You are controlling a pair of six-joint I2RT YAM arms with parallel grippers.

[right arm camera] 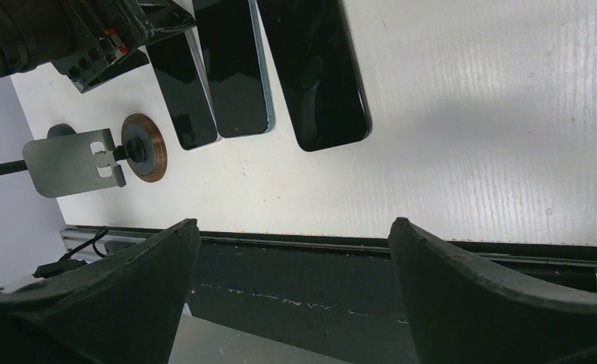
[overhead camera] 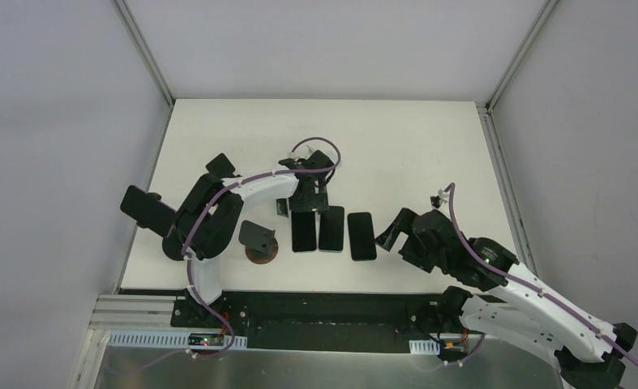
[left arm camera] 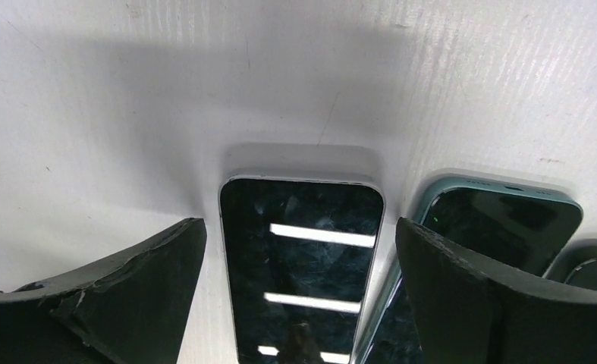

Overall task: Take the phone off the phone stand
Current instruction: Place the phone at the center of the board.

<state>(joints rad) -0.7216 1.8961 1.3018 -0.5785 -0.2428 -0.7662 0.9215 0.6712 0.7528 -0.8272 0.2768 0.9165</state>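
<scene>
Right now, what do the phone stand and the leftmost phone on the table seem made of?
Phone stand: back plate looks like matte grey sheet metal, with cut slots; its round base is brown-rimmed, wood or copper-toned, hard to tell. Leftmost phone: glossy glass face mirroring light strips; pale silvery frame, metal or plastic unclear.

Black phone (left arm camera: 301, 265) flat, screen up, grey phone stand (overhead camera: 257, 237) nearby, seemingly upright

Bright, even overhead light is spread across the white table (overhead camera: 396, 146). Strip lights are mirrored as glare bars on the dark screen of the phone (left arm camera: 303, 265), and a broad soft shadow is cast beyond it.
</scene>
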